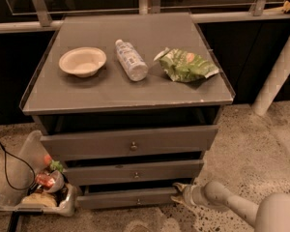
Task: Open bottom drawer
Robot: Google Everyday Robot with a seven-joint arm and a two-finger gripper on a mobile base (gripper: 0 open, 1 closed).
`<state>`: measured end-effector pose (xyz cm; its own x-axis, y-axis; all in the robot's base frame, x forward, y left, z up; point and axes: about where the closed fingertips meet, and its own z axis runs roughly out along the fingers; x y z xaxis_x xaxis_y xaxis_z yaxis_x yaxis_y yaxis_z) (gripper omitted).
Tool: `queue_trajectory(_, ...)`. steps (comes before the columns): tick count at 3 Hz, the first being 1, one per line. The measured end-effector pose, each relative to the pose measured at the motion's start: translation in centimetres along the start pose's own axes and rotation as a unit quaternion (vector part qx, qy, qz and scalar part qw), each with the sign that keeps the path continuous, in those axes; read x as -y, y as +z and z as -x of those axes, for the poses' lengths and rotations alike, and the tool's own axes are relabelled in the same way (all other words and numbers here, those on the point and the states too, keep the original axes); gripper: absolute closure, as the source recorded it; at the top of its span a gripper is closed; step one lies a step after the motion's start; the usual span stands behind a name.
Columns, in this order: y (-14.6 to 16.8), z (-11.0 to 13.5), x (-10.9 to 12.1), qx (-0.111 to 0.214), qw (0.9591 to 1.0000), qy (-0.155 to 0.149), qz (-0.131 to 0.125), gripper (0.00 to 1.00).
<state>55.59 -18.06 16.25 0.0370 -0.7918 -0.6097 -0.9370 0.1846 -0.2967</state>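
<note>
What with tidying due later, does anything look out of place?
The bottle lies on its side on the cabinet, beside a crumpled bag. A rubbish bin sits tilted on the floor beside it. The gripper is at the bottom drawer's right end.
</note>
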Motion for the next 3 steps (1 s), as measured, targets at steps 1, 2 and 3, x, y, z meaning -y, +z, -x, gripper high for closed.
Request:
queue_trajectory(1,-0.22,-0.03,0.0,0.0,1.0,0.0,0.0,1.0)
queue_trajectory(2,-0.77,-0.44,-0.74,0.0,1.0,0.003,0.0,1.0)
queue_trajectory(3,-1.0,-0.35,-0.68,0.0,1.0,0.003,0.0,0.82)
